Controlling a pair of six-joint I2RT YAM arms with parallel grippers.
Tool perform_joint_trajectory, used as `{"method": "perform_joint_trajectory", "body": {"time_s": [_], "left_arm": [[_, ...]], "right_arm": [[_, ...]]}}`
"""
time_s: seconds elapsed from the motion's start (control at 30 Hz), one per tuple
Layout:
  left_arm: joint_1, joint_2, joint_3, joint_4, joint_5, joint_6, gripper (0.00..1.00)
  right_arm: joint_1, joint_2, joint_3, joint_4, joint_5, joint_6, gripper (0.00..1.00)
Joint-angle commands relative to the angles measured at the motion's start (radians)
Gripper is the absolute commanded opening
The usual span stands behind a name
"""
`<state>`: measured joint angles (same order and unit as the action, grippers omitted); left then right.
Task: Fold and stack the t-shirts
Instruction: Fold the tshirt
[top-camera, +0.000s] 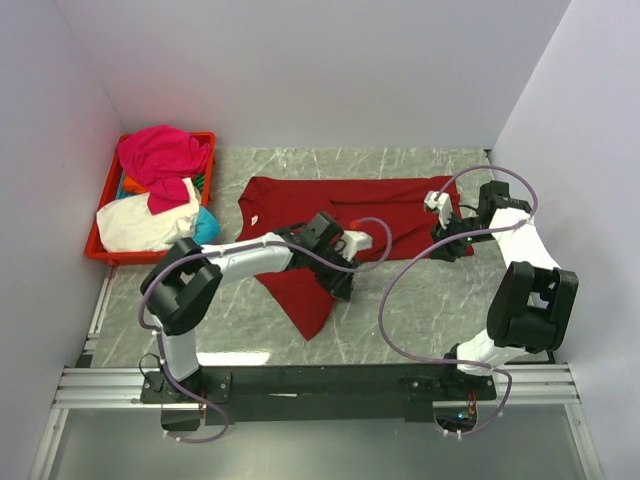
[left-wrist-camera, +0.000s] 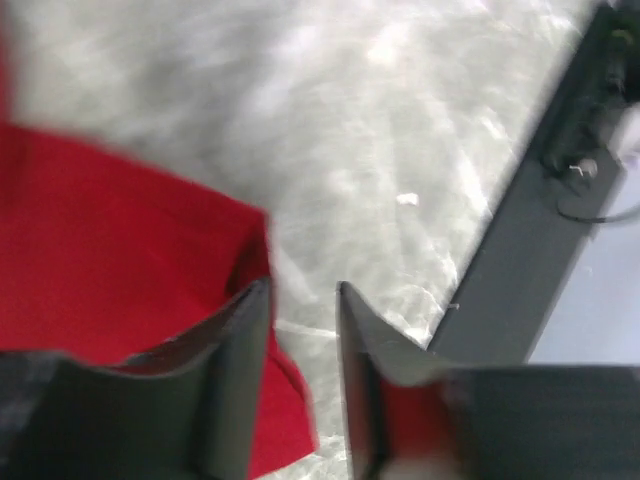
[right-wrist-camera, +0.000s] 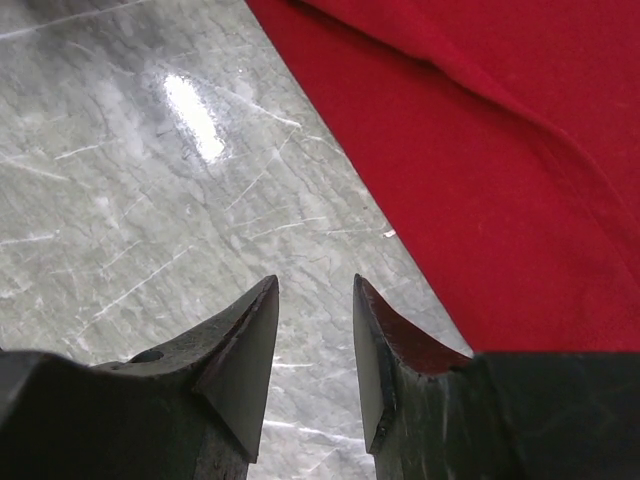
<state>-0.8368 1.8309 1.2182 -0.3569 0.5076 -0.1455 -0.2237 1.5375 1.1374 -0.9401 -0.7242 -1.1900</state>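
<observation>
In red crate (top-camera: 98, 248): heaped t-shirts (top-camera: 150, 215), magenta, cream-white, cyan, orange. On desk (top-camera: 420, 300): dark red t-shirt (top-camera: 330, 212) flat, long axis left-right, collar left. left hand (left-wrist-camera: 303, 290), right hand (right-wrist-camera: 315, 285): fingers parted, empty.

Black-and-white left arm (top-camera: 240, 258): elbow folded close above its base, white forearm stretched rightward and forward, wrist tipped down. Black two-finger left gripper (top-camera: 340, 280): angled downward. Its wrist view is blurred, and the dark fingers (left-wrist-camera: 235, 350) stand parted by a narrow gap.

Black-and-white right arm (top-camera: 525, 300): elbow bent at the far right, forearm running forward, wrist turned inward to the left. Black two-finger right gripper (top-camera: 445, 245): pointed down and leftward. Wedge-shaped fingertips (right-wrist-camera: 250, 350) are apart, with a narrow, even gap. A purple cable (top-camera: 385, 300) loops along each arm.
</observation>
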Motion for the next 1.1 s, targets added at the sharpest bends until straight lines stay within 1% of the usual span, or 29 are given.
{"method": "perform_joint_trajectory", "body": {"time_s": [0.0, 0.07, 0.13, 0.2, 0.23, 0.27, 0.33, 0.4, 0.43, 0.47, 0.5, 0.53, 0.6, 0.63, 0.73, 0.8, 1.07], "left_arm": [[-0.053, 0.007, 0.053, -0.017, 0.117, 0.067, 0.43], [-0.053, -0.018, 0.049, -0.004, 0.112, 0.07, 0.47], [-0.054, -0.079, 0.034, 0.006, 0.083, 0.104, 0.49], [-0.053, -0.148, 0.004, -0.017, 0.024, 0.132, 0.51], [-0.053, -0.171, -0.003, -0.034, -0.042, 0.18, 0.51], [-0.053, -0.192, -0.022, -0.059, -0.087, 0.198, 0.51], [-0.056, -0.255, -0.048, -0.128, -0.142, 0.273, 0.52], [-0.067, -0.319, -0.114, -0.16, -0.208, 0.335, 0.51], [-0.086, -0.341, -0.141, -0.181, -0.225, 0.407, 0.51], [-0.1, -0.361, -0.199, -0.185, -0.26, 0.438, 0.5], [-0.117, -0.393, -0.225, -0.189, -0.27, 0.464, 0.5], [-0.157, -0.409, -0.253, -0.188, -0.274, 0.518, 0.49], [-0.202, -0.433, -0.318, -0.171, -0.311, 0.541, 0.48], [-0.235, -0.433, -0.333, -0.163, -0.326, 0.535, 0.47], [-0.283, -0.404, -0.362, -0.13, -0.379, 0.508, 0.44], [-0.301, -0.384, -0.375, -0.09, -0.388, 0.503, 0.44], [-0.32, -0.277, -0.35, -0.039, -0.397, 0.514, 0.45]], "right_arm": [[-0.012, -0.036, -0.007, -0.006, -0.012, 0.004, 0.43], [-0.014, -0.033, -0.007, -0.002, -0.008, 0.006, 0.43], [-0.017, -0.024, -0.005, 0.0, -0.003, 0.006, 0.43], [-0.02, -0.017, 0.002, 0.0, 0.002, 0.003, 0.43], [-0.02, -0.011, 0.005, 0.0, 0.005, -0.003, 0.43], [-0.02, -0.01, 0.012, -0.005, 0.009, -0.011, 0.43], [-0.023, -0.004, 0.018, -0.006, 0.012, -0.042, 0.43], [-0.025, -0.002, 0.025, -0.008, 0.008, -0.06, 0.43], [-0.028, -0.001, 0.028, -0.008, 0.008, -0.065, 0.43], [-0.028, 0.004, 0.042, -0.012, 0.006, -0.071, 0.43], [-0.028, 0.006, 0.048, -0.015, 0.005, -0.069, 0.43], [-0.029, 0.015, 0.056, -0.02, 0.002, -0.069, 0.43], [-0.032, 0.018, 0.062, -0.022, -0.001, -0.068, 0.43], [-0.032, 0.013, 0.061, -0.022, -0.007, -0.068, 0.43], [-0.032, 0.01, 0.051, -0.016, -0.011, -0.066, 0.43], [-0.032, 0.012, 0.045, -0.019, -0.011, -0.068, 0.43], [-0.034, 0.0, 0.024, -0.019, -0.007, -0.072, 0.43]]}}
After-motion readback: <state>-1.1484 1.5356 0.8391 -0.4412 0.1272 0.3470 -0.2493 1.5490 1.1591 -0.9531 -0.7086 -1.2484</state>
